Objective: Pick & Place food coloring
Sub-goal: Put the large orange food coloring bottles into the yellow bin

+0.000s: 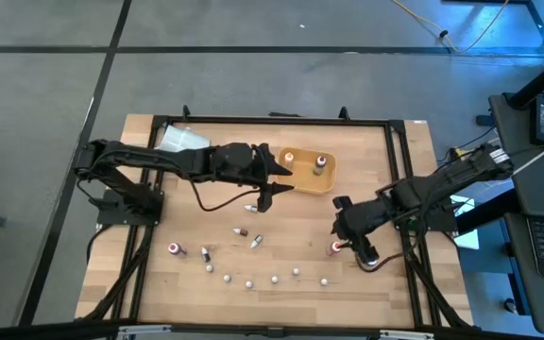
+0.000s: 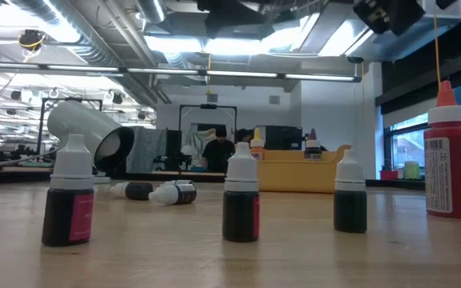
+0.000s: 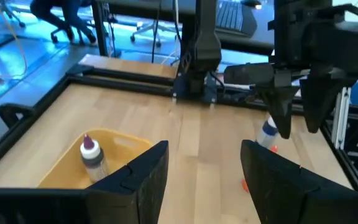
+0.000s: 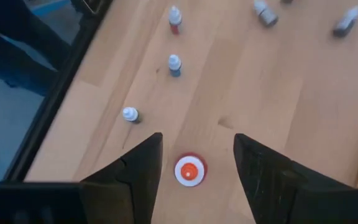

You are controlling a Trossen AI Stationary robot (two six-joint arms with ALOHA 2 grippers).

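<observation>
Hovering right gripper (image 4: 194, 165), fingers spread, straddling red-capped food coloring bottle (image 4: 189, 171) standing directly beneath, untouched. Hanging left gripper (image 3: 204, 174), fingers likewise spread and empty, just beside tray (image 3: 120, 144) holding two upright bottles (image 3: 92, 155).

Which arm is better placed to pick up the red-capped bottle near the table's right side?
The right. Its tool hangs open directly above the red-capped bottle, one finger on each side. The left tool is beside the tray, away from it.
</observation>
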